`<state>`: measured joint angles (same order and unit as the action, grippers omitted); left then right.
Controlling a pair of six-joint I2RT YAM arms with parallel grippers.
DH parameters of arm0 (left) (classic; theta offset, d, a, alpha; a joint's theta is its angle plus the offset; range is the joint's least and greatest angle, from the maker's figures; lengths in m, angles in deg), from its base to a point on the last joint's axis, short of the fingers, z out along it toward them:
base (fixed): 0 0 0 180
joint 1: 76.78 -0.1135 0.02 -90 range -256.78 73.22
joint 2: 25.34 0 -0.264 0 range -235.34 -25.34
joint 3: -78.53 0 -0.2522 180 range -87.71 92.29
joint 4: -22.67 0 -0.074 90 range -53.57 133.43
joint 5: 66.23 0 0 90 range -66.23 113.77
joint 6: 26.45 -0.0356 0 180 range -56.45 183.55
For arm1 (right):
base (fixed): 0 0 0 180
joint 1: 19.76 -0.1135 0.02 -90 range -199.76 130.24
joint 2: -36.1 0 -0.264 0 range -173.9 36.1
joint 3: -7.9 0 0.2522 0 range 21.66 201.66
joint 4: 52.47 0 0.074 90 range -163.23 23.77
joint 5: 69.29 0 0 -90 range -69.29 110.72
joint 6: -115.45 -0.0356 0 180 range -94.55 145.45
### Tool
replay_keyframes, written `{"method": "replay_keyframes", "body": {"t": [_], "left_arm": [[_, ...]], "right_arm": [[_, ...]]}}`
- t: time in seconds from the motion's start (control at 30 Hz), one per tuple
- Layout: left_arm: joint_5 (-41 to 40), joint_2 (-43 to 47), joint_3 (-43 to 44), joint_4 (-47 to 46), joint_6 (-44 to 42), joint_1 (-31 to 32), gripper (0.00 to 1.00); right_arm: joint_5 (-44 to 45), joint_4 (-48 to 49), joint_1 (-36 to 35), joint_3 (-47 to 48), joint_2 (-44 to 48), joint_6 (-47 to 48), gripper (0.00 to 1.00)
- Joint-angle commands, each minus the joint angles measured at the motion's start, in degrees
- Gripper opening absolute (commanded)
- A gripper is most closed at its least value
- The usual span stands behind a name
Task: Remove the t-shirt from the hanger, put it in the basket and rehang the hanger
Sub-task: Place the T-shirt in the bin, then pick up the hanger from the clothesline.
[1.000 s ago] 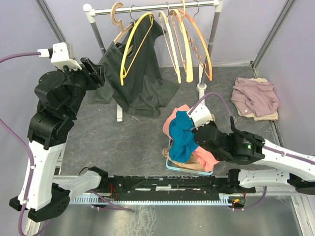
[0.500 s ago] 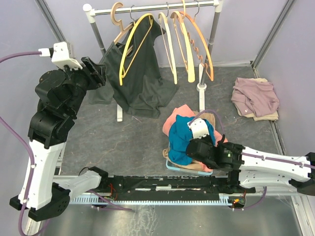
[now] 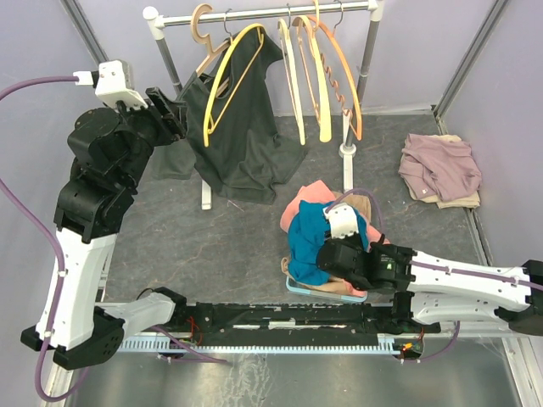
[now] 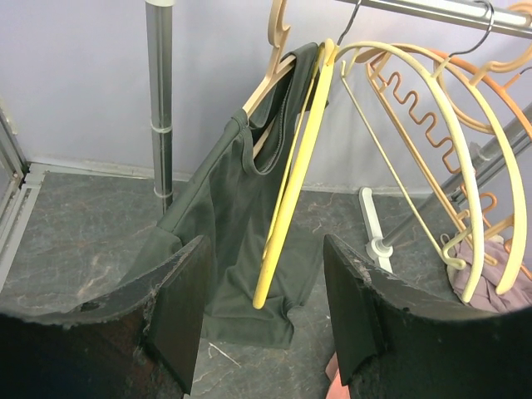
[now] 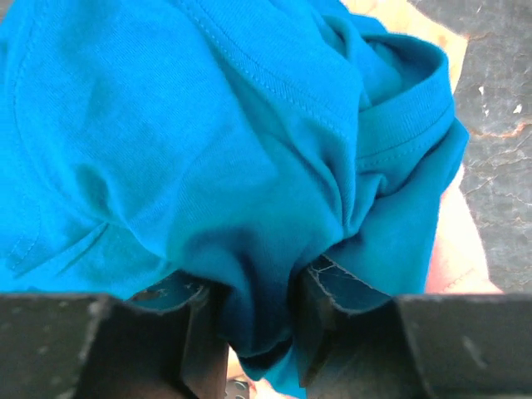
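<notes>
The right gripper has come down onto the pile of clothes, and it pinches the blue t-shirt. That one is bunched on top of the pile. The left gripper, jaws apart and empty, stays up near the dark t-shirt (on its hanger at the rail). We see no words anywhere.

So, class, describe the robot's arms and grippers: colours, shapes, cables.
The left arm and right arm have white links and bulky black joints. A purple cable runs to each wrist. The left gripper and right gripper have flat black fingers.
</notes>
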<state>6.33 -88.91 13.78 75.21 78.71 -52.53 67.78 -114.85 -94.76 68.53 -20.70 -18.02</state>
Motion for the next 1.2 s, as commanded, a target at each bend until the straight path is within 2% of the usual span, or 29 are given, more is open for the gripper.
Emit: {"method": "replay_keyframes", "body": {"t": [0.0, 0.33, 0.5, 0.8, 1.0, 1.17], "left_arm": [[0.7, 0.1, 2.2, -3.1, 1.4, 0.3, 0.63], [1.0, -0.5, 2.6, -3.6, 1.4, 0.3, 0.63], [0.9, -0.8, 2.3, -4.5, 1.7, 0.3, 0.63], [-1.0, -2.6, 4.4, -3.6, 1.6, 0.2, 0.66], [-0.5, -8.8, 13.0, 1.8, 2.0, 0.2, 0.73], [0.0, -15.0, 22.5, 6.3, 1.0, 0.2, 0.77]], "right_arm": [[2.8, -4.3, -0.2, 6.5, 0.7, 0.1, 0.42], [4.6, -12.6, -0.2, 23.2, -0.6, 5.5, 0.64], [4.7, -14.4, -0.2, 29.8, -0.8, 8.5, 0.7], [1.6, -3.0, -0.2, 38.9, -2.5, 26.4, 0.7], [-0.2, 9.1, -0.2, 46.1, -5.7, 41.5, 0.72], [-1.5, 16.5, -0.2, 49.7, -8.8, 49.5, 0.76]]}}
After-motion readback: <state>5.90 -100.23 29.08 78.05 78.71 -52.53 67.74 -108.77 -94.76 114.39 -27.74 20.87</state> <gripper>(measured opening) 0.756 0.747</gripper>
